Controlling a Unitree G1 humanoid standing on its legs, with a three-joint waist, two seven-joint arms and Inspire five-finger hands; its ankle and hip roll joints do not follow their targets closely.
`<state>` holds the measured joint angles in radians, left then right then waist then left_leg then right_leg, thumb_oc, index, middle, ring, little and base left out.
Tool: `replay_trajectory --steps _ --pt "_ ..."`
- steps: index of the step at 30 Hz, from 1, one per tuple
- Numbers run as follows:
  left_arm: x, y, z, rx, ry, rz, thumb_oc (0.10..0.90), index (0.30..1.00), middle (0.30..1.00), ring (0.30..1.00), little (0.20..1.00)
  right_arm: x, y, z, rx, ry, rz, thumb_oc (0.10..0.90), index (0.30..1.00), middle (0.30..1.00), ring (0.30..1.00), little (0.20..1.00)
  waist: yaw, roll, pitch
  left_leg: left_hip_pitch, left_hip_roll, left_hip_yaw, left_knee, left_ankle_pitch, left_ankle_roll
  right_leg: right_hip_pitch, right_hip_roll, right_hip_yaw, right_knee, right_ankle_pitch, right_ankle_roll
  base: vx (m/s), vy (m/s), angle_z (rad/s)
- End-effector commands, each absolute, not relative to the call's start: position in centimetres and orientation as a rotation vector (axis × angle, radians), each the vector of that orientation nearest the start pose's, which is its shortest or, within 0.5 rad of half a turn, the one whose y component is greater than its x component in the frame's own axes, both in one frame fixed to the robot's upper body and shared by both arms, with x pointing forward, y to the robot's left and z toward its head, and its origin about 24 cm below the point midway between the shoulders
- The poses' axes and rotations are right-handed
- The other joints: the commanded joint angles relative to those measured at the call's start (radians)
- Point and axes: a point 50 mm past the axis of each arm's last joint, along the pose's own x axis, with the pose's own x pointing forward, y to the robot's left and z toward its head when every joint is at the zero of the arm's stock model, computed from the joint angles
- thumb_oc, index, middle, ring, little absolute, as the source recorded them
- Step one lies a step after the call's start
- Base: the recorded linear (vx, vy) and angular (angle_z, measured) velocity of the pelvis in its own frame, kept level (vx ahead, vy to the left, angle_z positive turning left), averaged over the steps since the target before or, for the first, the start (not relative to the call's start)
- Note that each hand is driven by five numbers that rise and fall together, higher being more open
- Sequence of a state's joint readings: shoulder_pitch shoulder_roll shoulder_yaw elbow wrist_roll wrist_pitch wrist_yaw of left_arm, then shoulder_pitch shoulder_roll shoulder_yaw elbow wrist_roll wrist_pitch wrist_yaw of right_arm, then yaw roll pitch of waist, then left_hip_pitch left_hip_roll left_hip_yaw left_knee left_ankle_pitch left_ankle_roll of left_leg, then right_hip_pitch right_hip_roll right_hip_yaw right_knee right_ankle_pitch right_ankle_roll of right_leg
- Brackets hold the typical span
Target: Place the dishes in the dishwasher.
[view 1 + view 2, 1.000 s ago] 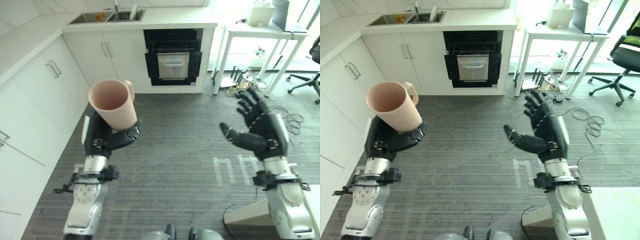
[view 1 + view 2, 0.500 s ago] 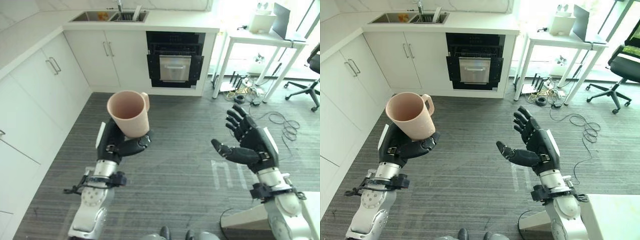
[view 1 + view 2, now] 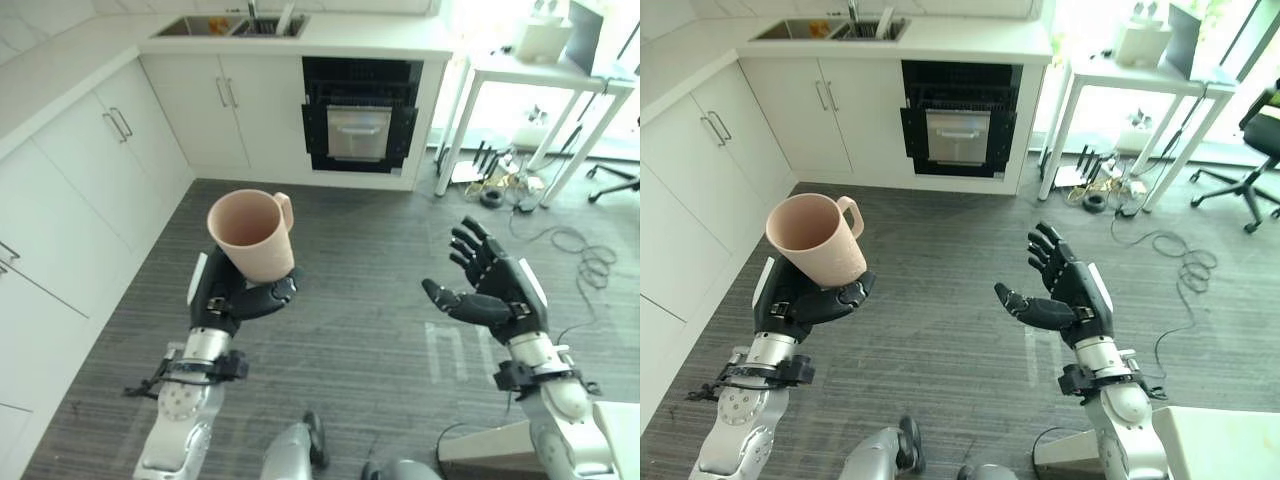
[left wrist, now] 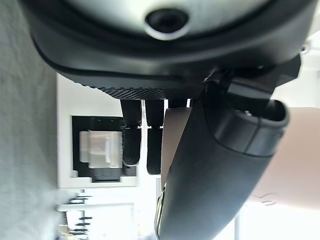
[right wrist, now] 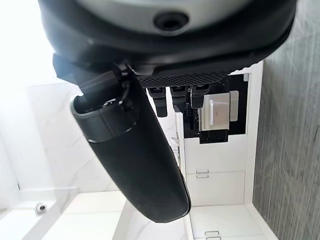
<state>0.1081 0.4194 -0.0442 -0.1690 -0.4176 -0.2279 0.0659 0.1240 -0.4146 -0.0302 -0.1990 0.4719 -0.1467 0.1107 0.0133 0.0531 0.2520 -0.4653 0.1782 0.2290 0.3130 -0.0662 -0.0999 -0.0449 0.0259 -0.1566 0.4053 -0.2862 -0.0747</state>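
My left hand (image 3: 232, 298) is shut on a pale pink mug (image 3: 253, 236), held upright above the grey floor with its handle turned away from me; the mug (image 4: 295, 155) also fills the space past the thumb in the left wrist view. My right hand (image 3: 492, 292) floats open at the right, fingers spread, holding nothing. The dishwasher (image 3: 361, 118), a dark unit with its door partly open and a silver front panel, sits in the white cabinets at the far side of the room, well beyond both hands. It shows as the dishwasher (image 5: 216, 112) in the right wrist view.
White cabinets (image 3: 80, 190) run along the left and the far wall, with a sink (image 3: 232, 25) in the counter above. A white table (image 3: 560, 70) stands at the far right with cables (image 3: 500, 185) on the floor under it. An office chair (image 3: 1265, 150) is at the right edge.
The camera has shifted, and the kitchen sits a little differently in view. The left hand with the mug sits lower; the right hand stays open.
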Motion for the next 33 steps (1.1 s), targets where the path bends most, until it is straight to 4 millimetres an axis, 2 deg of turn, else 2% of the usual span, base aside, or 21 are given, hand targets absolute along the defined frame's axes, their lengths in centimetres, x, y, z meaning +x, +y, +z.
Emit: replay_trajectory --steps 1,5,6,7,8,9,10,11,12,13,14,15,16,17,18,20,22,23,25,27,33 --pt "22.2 22.0 14.0 -0.033 -0.567 0.03 0.4 0.3 0.3 0.3 0.3 22.4 -21.4 14.0 -0.019 -0.49 0.198 0.8 0.9 0.9 0.9 0.9 0.03 -0.009 -0.081 -0.094 -0.021 -0.133 -0.013 0.122 -0.007 0.192 -0.005 0.068 -0.105 -0.046 0.11 0.74 0.282 -0.4" --pt "22.0 21.8 13.7 -0.039 -0.559 0.045 0.4 0.3 0.3 0.3 0.3 22.2 -21.4 14.0 -0.013 -0.49 0.224 0.8 0.9 0.9 0.9 0.9 0.024 -0.004 -0.08 -0.15 0.027 -0.104 -0.013 0.151 -0.024 0.253 -0.022 0.066 -0.105 -0.078 0.115 0.63 0.26 -0.42" --pt "22.1 22.2 13.5 -0.036 -0.556 0.069 0.4 0.3 0.3 0.3 0.3 22.2 -21.4 14.2 -0.021 -0.488 0.262 0.8 0.9 0.9 0.9 0.9 0.016 0.016 -0.094 -0.119 0.026 -0.135 -0.013 0.119 -0.017 0.313 -0.039 0.087 -0.105 -0.092 0.135 0.77 0.321 -0.39" --pt "22.1 22.2 13.5 -0.034 -0.556 0.072 0.4 0.3 0.3 0.3 0.3 22.3 -21.4 14.2 -0.021 -0.488 0.265 0.8 0.9 0.9 0.9 0.9 0.016 0.017 -0.091 -0.113 0.026 -0.136 -0.013 0.117 -0.018 0.322 -0.043 0.088 -0.105 -0.095 0.138 1.16 0.522 -0.37" --pt "22.3 22.6 13.7 -0.01 -0.561 0.078 0.4 0.3 0.3 0.3 0.3 22.6 -21.2 14.0 -0.011 -0.481 0.261 0.8 0.9 0.9 0.9 0.9 0.012 0.02 -0.106 -0.07 0.035 -0.133 -0.013 0.077 -0.005 0.366 -0.084 0.08 -0.105 -0.091 0.176 0.8 0.382 -0.63" --pt "22.5 22.8 13.7 -0.002 -0.554 0.075 0.4 0.3 0.3 0.3 0.3 22.7 -21.4 13.9 0.009 -0.473 0.246 0.8 0.9 0.9 0.9 0.9 0.006 0.013 -0.126 -0.021 0.034 -0.093 -0.013 0.078 0.004 0.398 -0.122 0.064 -0.105 -0.027 0.222 1.02 0.48 -0.76" --pt "22.6 22.8 13.8 0.001 -0.548 0.06 0.4 0.3 0.3 0.3 0.3 22.6 -21.5 13.8 0.036 -0.466 0.229 0.8 0.9 0.9 0.9 0.9 0.009 -0.015 -0.142 0.034 0.003 -0.055 -0.013 0.079 0.017 0.438 -0.177 0.047 -0.105 0.06 0.254 0.77 0.383 -0.99" --pt "22.9 22.5 14.1 0.01 -0.553 0.035 0.4 0.3 0.3 0.3 0.3 22.4 -21.6 13.8 0.067 -0.467 0.217 0.8 0.9 0.9 0.9 0.9 0.018 -0.024 -0.164 0.077 -0.015 -0.028 -0.013 0.073 0.04 0.457 -0.228 0.018 -0.077 0.213 0.272 0.61 0.334 -0.75" --pt "23.0 22.3 14.2 0.018 -0.558 0.019 0.4 0.3 0.3 0.3 0.3 22.3 -21.6 13.8 0.076 -0.468 0.213 0.8 0.9 0.9 0.9 0.9 0.021 -0.027 -0.172 0.094 -0.023 -0.019 -0.013 0.063 0.052 0.456 -0.257 0.0 -0.026 0.284 0.278 0.57 0.399 -0.36" --pt "23.4 21.8 14.6 0.024 -0.565 -0.017 0.4 0.3 0.3 0.3 0.3 22.0 -21.7 13.9 0.08 -0.472 0.2 0.8 0.9 0.9 0.9 0.9 0.02 -0.036 -0.179 0.138 -0.051 -0.007 -0.013 0.032 0.076 0.418 -0.319 -0.025 0.122 0.391 0.29 0.5 0.394 0.22" --pt "23.6 21.4 14.8 0.026 -0.572 -0.04 0.4 0.3 0.3 0.3 0.3 21.9 -21.5 13.9 0.07 -0.475 0.192 0.8 0.9 0.9 0.9 0.9 0.017 -0.034 -0.18 0.163 -0.066 -0.005 -0.013 0.015 0.088 0.368 -0.341 -0.029 0.219 0.413 0.286 0.58 0.443 0.48" --pt "23.7 21.0 15.0 0.03 -0.58 -0.058 0.4 0.3 0.3 0.3 0.3 21.9 -21.4 14.0 0.058 -0.476 0.186 0.8 0.9 0.9 0.9 0.9 0.01 -0.02 -0.178 0.182 -0.068 -0.009 -0.013 0.002 0.095 0.315 -0.334 -0.032 0.281 0.414 0.272 0.55 0.373 0.6" --pt "23.9 20.6 15.2 0.041 -0.59 -0.068 0.4 0.3 0.3 0.3 0.3 22.1 -21.0 13.9 0.059 -0.472 0.181 0.8 0.9 0.9 0.9 0.9 -0.003 -0.022 -0.168 0.222 -0.089 -0.002 -0.013 -0.024 0.107 0.222 -0.317 -0.04 0.342 0.372 0.254 0.63 0.3 0.53" --pt "24.0 20.4 15.6 0.044 -0.601 -0.084 0.4 0.3 0.3 0.3 0.3 22.1 -20.9 13.8 0.061 -0.468 0.175 0.8 0.9 0.9 0.9 0.9 -0.015 -0.022 -0.16 0.249 -0.096 0.002 -0.013 -0.034 0.114 0.148 -0.282 -0.068 0.316 0.321 0.231 0.45 0.165 0.38" --pt "24.0 20.4 15.7 0.045 -0.603 -0.084 0.4 0.3 0.3 0.3 0.3 22.1 -20.9 13.8 0.061 -0.469 0.176 0.8 0.9 0.9 0.9 0.9 -0.017 -0.018 -0.16 0.25 -0.091 0.002 -0.013 -0.03 0.114 0.134 -0.268 -0.078 0.296 0.318 0.225 0.41 0.036 0.26" --pt "24.0 20.5 16.2 0.053 -0.62 -0.084 0.4 0.3 0.3 0.3 0.3 21.8 -20.9 13.9 0.062 -0.476 0.181 0.8 0.9 0.9 0.9 0.9 -0.037 -0.029 -0.146 0.299 -0.101 0.006 -0.013 -0.044 0.108 0.066 -0.209 -0.153 0.11 0.27 0.216 0.33 -0.086 0.59" --pt "23.9 20.3 16.5 0.049 -0.636 -0.095 0.4 0.3 0.3 0.3 0.3 21.6 -21.2 14.2 0.071 -0.493 0.168 0.8 0.9 0.9 0.9 0.9 -0.054 -0.04 -0.13 0.334 -0.125 -0.037 -0.013 -0.057 0.104 -0.013 -0.165 -0.207 -0.088 0.32 0.207 0.41 -0.195 0.83" --pt "23.8 20.1 16.4 0.047 -0.633 -0.11 0.4 0.3 0.3 0.3 0.3 21.3 -21.6 14.1 0.086 -0.499 0.152 0.8 0.9 0.9 0.9 0.9 -0.07 -0.07 -0.122 0.361 -0.164 -0.065 -0.013 -0.085 0.104 -0.101 -0.183 -0.182 -0.105 0.316 0.214 0.46 -0.233 0.71" --pt "23.7 19.6 16.0 0.047 -0.619 -0.13 0.4 0.3 0.3 0.3 0.3 21.0 -21.8 13.9 0.094 -0.5 0.143 0.8 0.9 0.9 0.9 0.9 -0.092 -0.092 -0.128 0.387 -0.19 -0.089 -0.013 -0.128 0.111 -0.183 -0.208 -0.107 -0.105 0.303 0.223 0.5 -0.226 1.66" --pt "23.6 19.2 15.4 0.048 -0.606 -0.149 0.4 0.3 0.3 0.3 0.3 20.9 -21.5 13.8 0.093 -0.5 0.147 0.8 0.9 0.9 0.9 0.9 -0.118 -0.091 -0.142 0.423 -0.196 -0.12 -0.013 -0.185 0.125 -0.231 -0.211 0.003 -0.105 0.311 0.22 0.57 -0.243 0.92" --pt "23.5 19.7 15.4 0.028 -0.593 -0.125 0.4 0.3 0.3 0.3 0.3 22.1 -21.5 14.3 0.106 -0.478 0.148 0.8 0.9 0.9 0.9 0.9 -0.095 -0.087 -0.172 0.484 -0.173 -0.128 -0.013 -0.223 0.109 -0.164 -0.179 -0.001 -0.105 0.231 0.209 0.4 -0.233 0.29"
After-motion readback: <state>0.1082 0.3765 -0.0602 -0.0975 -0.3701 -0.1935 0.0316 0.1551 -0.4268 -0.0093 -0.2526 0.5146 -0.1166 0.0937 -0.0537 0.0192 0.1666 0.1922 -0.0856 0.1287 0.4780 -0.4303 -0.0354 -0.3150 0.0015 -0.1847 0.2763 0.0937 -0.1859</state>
